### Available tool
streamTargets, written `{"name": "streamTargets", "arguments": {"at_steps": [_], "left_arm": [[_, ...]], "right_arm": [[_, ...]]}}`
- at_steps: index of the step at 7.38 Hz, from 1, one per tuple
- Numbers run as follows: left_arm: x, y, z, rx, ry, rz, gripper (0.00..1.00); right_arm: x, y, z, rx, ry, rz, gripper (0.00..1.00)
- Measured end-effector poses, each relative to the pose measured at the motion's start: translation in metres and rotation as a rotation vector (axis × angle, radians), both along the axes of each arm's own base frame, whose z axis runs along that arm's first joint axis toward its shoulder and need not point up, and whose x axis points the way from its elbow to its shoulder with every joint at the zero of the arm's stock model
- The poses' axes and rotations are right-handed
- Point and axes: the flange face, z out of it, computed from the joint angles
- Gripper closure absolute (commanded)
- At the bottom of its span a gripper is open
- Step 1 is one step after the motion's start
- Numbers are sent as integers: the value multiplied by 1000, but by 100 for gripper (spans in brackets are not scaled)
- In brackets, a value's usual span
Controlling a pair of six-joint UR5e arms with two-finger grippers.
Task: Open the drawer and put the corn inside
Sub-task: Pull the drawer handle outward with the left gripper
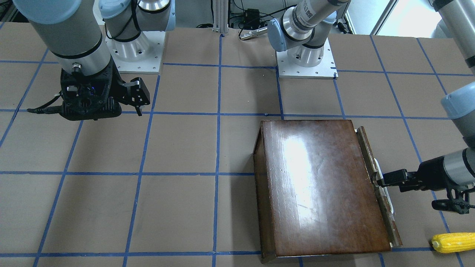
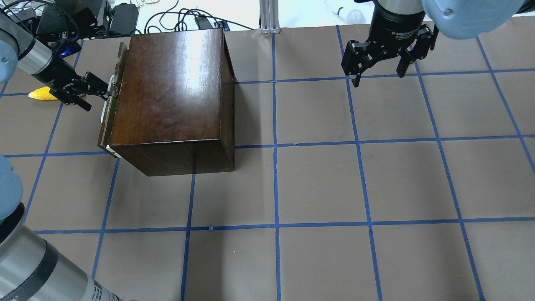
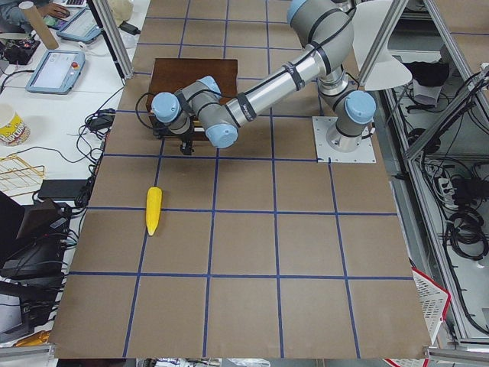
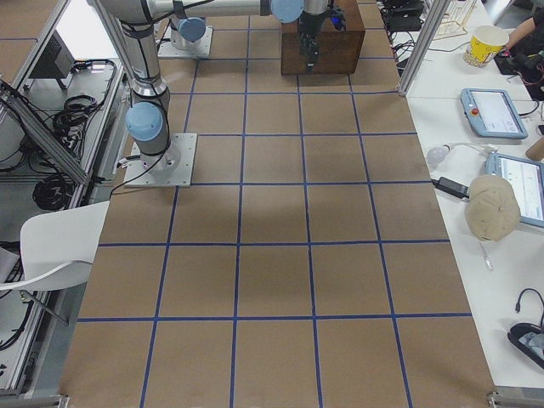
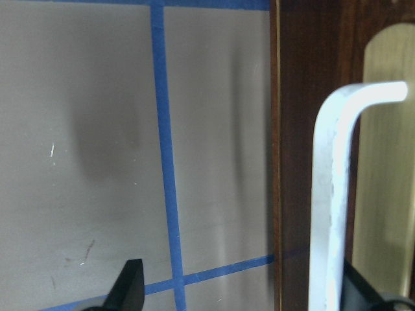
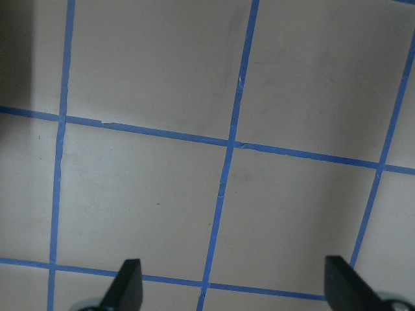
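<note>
left tool [image 1: 379,180] gapes wide around the drawer's [image 1: 370,155] white handle [image 5: 329,194], not clenched. corn [image 1: 453,242] lies on the desk [image 1: 178,148] near the drawer front. right tool [image 2: 379,77] hangs released, well apart from the cabinet [image 1: 323,185].

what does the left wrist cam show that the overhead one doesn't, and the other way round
Only the left wrist view: the brass plate behind the white handle, which sits between the fingertips of the open left pincer. Only the overhead view: the corn lying on the table beside that arm, the cabinet top, and the open right pincer hovering far from the cabinet. Both: the drawer front, its handle and the blue tape lines.
</note>
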Motion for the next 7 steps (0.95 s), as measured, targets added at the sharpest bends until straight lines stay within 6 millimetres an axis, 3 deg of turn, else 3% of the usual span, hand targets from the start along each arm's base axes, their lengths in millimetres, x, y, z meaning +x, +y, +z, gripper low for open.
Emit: {"name": "streamTargets", "arguments": {"at_steps": [7], "left_arm": [[27,5,2,7,-46,19,0]], "right_arm": [[0,0,0,0,0,0,0]]}}
